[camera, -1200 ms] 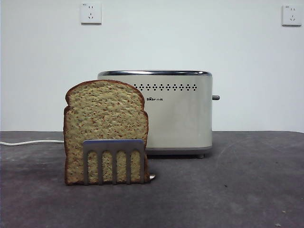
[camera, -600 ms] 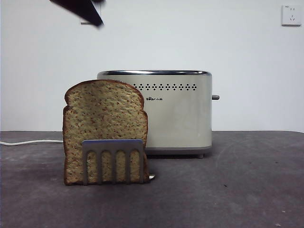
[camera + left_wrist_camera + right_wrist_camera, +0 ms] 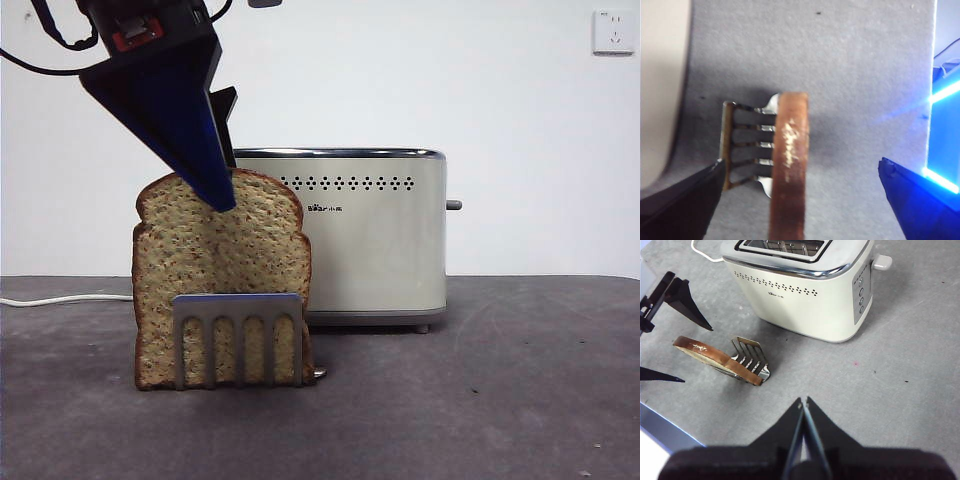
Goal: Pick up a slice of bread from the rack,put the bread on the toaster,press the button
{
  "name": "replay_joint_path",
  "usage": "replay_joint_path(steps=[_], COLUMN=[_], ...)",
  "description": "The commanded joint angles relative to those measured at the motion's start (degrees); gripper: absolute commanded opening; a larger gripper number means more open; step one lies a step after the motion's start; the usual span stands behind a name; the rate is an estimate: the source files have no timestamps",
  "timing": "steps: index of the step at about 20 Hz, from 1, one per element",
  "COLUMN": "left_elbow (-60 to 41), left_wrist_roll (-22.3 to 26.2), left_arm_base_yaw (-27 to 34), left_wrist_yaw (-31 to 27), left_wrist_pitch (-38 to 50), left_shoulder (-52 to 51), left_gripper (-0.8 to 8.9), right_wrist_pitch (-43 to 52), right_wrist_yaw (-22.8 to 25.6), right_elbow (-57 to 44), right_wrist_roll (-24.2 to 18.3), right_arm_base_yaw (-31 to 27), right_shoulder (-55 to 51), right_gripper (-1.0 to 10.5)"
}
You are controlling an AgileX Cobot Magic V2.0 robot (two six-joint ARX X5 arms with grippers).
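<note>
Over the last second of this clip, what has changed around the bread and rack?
The left tool has come down from the upper left, out of view a second ago, and now hangs open astride the top of the slice of bread, not yet closed on it. The bread, the rack and the toaster have not moved. The right tool waits shut.

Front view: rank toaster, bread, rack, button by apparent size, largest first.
1. toaster, though it stands behind the bread, so its lead is likely understated.
2. bread, taller in the picture, but it is nearer the camera.
3. rack, clearly lower than the bread.
4. button, a tiny stub.
</note>
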Motion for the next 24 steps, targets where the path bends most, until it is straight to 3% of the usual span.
replay_joint_path(steps=[1,3,8,18,24], left_elbow=[-0.2,-0.2,-0.2,1.0,14.0], left_wrist_roll=[0.8,0.8,0.8,0.8,0.8], left_arm_base_yaw=[-0.2,-0.2,-0.2,-0.2,-0.2], left_wrist_yaw=[0.2,0.2,0.4,0.3,0.3], left_wrist_pitch=[-0.1,-0.4,-0.7,-0.2,-7.3], left_shoulder=[0.1,0.1,0.1,-0.9,-1.1], left_gripper=[2.07,0.95,-0.05,-0.08,-0.09], right_wrist_pitch=[0.0,0.0,0.0,0.0,0.0], right_wrist_yaw=[-0.1,-0.1,-0.1,-0.1,-0.1], right_elbow=[0.0,0.0,0.0,0.0,0.0], right_wrist_roll=[-0.5,-0.5,-0.5,-0.5,-0.5], right_arm_base_yaw=[0.2,0.2,0.2,0.2,0.2], right_shoulder=[0.0,0.0,0.0,0.0,0.2], right_gripper=[-0.1,-0.1,-0.1,-0.1,-0.1])
